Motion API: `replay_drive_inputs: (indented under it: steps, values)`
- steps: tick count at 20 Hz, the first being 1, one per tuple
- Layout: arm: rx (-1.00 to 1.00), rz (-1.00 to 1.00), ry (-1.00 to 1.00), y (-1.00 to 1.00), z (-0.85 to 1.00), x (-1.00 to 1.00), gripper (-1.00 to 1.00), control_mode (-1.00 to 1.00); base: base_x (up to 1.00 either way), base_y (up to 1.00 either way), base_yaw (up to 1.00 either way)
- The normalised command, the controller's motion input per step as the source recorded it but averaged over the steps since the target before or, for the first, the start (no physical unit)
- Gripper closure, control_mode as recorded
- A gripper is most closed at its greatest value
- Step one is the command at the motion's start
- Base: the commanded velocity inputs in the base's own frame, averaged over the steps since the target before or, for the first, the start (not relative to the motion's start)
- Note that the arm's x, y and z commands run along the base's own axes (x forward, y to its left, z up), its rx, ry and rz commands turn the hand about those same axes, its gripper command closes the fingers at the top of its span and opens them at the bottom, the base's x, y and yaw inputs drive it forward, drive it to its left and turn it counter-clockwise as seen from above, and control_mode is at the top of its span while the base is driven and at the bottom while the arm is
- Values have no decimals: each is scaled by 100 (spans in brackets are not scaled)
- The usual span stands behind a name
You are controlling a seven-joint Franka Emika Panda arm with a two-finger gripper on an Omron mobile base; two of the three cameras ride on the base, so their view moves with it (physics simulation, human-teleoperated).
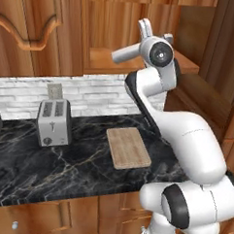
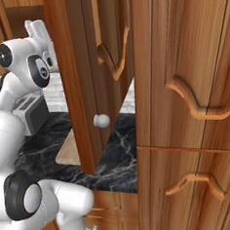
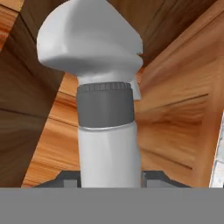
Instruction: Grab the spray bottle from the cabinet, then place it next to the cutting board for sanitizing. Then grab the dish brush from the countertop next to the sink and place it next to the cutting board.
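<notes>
Snugly, dark fingers (image 3: 151,177) flank the smooth spray bottle (image 3: 107,144).

one toaster (image 1: 54,121), one cutting board (image 1: 128,147), one spray bottle (image 3: 105,109)

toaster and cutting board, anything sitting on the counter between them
Nothing. In the left base view the stretch of black countertop between the toaster and the cutting board is bare.
</notes>
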Motion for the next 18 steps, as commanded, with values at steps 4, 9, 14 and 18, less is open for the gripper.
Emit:
replay_drive_inputs:
  steps: [4,9,14,18]
  values:
    - [-5,3,1,2,3,-100,100,-100,0,0,0]
    - [-37,37,-5,82,-88,-98,100,-100,0,0,0]
    - [-69,51,-2,82,-100,-76,100,-100,0,0,0]
    - [-68,49,2,85,-100,-42,100,-100,0,0,0]
